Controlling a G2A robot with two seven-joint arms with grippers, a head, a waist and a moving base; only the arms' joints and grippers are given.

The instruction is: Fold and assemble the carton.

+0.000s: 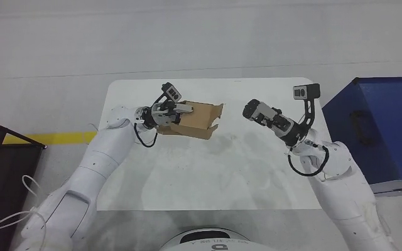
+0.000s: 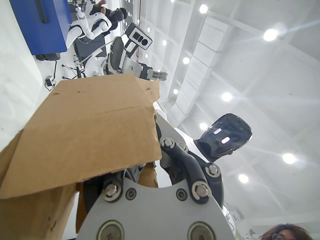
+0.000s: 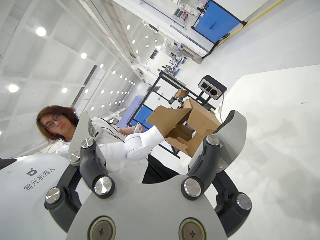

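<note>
A brown carton with loose flaps hangs over the far left part of the white table. My left gripper is shut on its left wall. In the left wrist view a carton panel covers most of the left gripper, with one finger showing beside it. My right gripper hovers to the right of the carton, a short gap away and not touching it. From the right wrist the right gripper is open and holds nothing. Farther off, the carton turns its open side toward it.
A blue cabinet stands beyond the table's right edge. A black frame is on the floor at the left. The near half of the table is bare white surface.
</note>
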